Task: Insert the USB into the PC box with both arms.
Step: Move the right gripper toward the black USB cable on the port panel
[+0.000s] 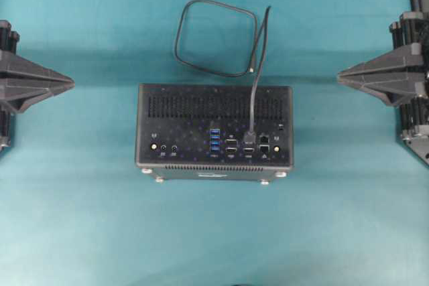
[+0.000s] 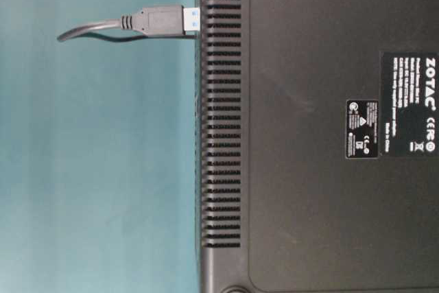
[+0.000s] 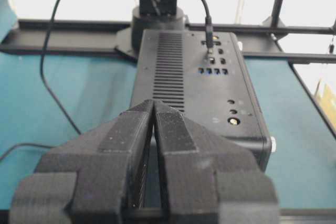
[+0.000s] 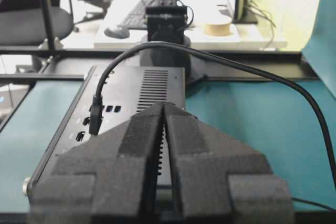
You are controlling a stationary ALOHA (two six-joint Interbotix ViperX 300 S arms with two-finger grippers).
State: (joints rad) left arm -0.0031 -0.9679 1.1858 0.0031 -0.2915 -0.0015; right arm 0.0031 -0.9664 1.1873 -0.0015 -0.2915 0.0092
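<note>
USB (image 1: 251,108) plug sits in the PC box (image 1: 214,132); insertion looks only partly done. Left gripper (image 3: 154,109) and right gripper (image 4: 164,113) are pressed together, empty; you still need to push the plug fully in.

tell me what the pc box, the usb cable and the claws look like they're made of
PC box: probably matte black metal or plastic, judging by its punched vent slots.
USB cable: flexible black rubbery jacket that holds a loop, with a moulded plug.
Left claw and right claw: likely 3D-printed black plastic, rough and layered.
</note>
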